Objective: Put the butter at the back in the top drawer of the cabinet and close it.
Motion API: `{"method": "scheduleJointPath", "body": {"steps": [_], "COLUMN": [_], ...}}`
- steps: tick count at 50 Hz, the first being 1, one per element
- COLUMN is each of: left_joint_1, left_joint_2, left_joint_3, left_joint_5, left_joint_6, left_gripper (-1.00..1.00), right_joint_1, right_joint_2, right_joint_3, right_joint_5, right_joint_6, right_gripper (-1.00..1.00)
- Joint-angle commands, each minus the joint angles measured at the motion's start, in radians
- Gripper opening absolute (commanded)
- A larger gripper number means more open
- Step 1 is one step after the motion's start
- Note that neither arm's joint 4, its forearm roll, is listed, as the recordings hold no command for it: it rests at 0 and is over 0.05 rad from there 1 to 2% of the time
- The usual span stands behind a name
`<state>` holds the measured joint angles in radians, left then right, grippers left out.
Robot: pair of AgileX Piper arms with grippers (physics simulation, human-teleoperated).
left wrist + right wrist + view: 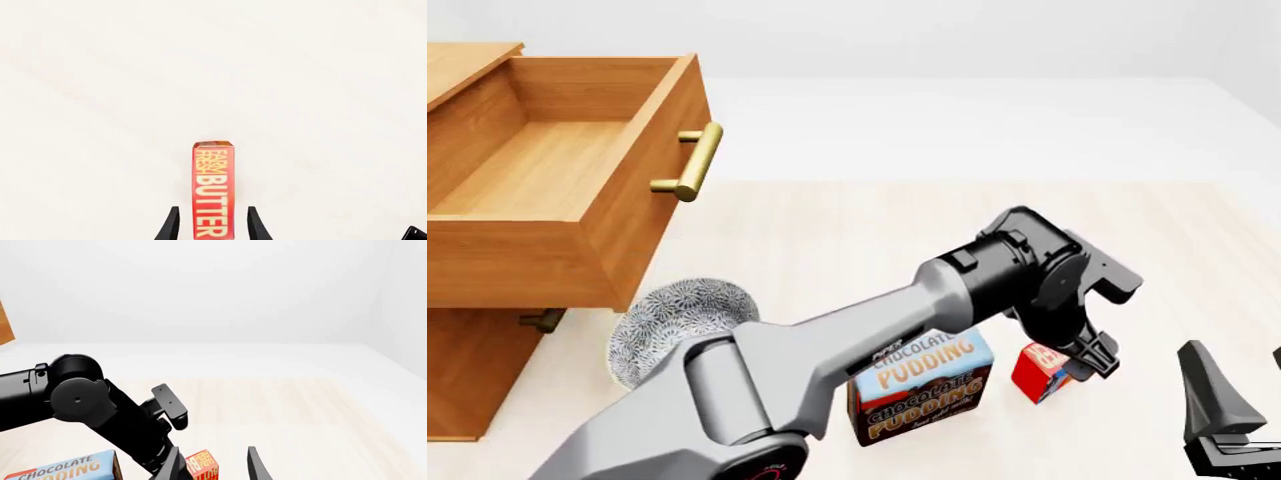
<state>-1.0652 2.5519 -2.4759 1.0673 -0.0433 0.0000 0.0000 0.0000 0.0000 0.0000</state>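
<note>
The small red butter box [214, 190] lies with its long axis along the left gripper [212, 225], whose open fingers flank it without visibly touching. The right gripper [213, 465] is open too.

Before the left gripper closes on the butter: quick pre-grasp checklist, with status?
1. Butter between the left gripper fingers: ok.
2. Left jaws open, gaps on both sides of the box: ok.
3. Top drawer open, nothing visible inside: ok.
4. Pudding box apart from butter: ok.
5. Right gripper open, apart from the butter: ok.
6. Finger depth along the butter: cannot tell.
</note>
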Motion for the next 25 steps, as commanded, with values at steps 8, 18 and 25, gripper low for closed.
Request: {"method": "scheduleJointPath", "body": {"steps": [8, 18, 25], "left_joint_1": [-0.004, -0.007, -0.008], "left_joint_2": [0.030, 0.036, 0.035], "left_joint_3": [-0.016, -0.010, 0.007], "left_joint_5": [-0.003, -0.013, -0.027], "left_joint_6": [-0.010, -0.017, -0.022], "left_gripper": [1.00, 1.00, 1.00], "right_joint_1": [0.000, 0.000, 0.000], "right_joint_2": [0.000, 0.000, 0.000], "right_joint_3": [0.000, 0.000, 0.000], "right_joint_5": [0.000, 0.000, 0.000], "right_joint_6": [0.000, 0.000, 0.000], "right_gripper": [1.00, 1.00, 1.00]}}
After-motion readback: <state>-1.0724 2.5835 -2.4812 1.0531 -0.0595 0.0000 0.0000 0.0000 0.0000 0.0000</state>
